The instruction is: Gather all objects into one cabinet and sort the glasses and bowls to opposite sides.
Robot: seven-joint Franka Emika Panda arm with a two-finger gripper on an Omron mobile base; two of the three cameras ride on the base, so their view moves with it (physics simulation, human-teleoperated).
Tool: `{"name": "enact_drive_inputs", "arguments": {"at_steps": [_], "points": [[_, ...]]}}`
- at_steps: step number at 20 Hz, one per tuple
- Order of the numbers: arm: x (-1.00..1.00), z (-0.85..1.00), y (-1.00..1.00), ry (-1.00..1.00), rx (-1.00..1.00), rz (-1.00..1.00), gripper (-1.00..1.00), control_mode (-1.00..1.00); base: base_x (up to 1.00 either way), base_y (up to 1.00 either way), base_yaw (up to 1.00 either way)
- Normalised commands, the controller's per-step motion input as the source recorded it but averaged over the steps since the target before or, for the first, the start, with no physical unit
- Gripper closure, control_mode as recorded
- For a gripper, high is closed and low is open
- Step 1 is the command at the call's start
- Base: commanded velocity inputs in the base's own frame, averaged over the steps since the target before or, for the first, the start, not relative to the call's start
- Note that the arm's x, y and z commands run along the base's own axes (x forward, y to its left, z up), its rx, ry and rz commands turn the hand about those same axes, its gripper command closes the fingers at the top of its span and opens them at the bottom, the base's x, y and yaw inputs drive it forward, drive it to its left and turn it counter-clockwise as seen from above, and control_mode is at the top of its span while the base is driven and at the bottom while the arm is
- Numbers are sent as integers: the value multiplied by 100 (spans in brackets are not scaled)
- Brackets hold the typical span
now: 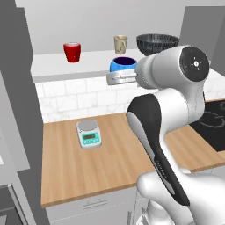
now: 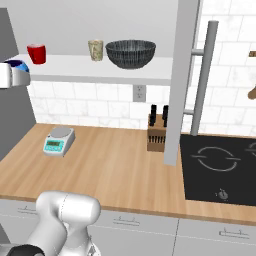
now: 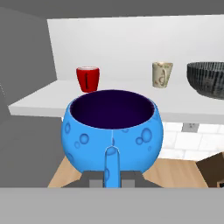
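Observation:
My gripper point(image 3: 112, 173) is shut on the handle of the small blue mug point(image 3: 113, 129), holding it upright in the air just in front of the cabinet's white shelf board point(image 3: 39, 103). From the left base the blue mug point(image 1: 122, 64) hangs at the shelf's front edge, above the white hand. On the shelf stand the red cup point(image 1: 72, 52) at the left, the beige cup point(image 1: 120, 44) in the middle and the wide dark ribbed bowl point(image 1: 156, 43) at the right. All three appear again as red cup point(image 2: 36, 53), beige cup point(image 2: 96, 50) and dark bowl point(image 2: 130, 53).
Below the cabinet runs a wooden counter point(image 1: 114, 162) with a white-and-teal kitchen scale point(image 1: 89, 133). A knife block point(image 2: 157, 133) stands by the tiled wall, with a black cooktop point(image 2: 220, 167) to its right. An open grey cabinet door point(image 2: 183, 80) with a bar handle point(image 2: 205, 75) juts out.

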Motion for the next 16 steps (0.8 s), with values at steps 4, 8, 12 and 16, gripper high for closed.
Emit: {"name": "enact_drive_inputs", "arguments": {"at_steps": [4,8,12,16], "points": [[61,-21,-15,0,-5,5,100,-100,0,0,0],[58,-30,-7,-1,-8,4,100,-100,0,0,0],[31,-11,-2,-9,-12,1,100,-100,0,0,0],[9,10,-3,-4,-5,0,100,-100,0,0,0]]}}
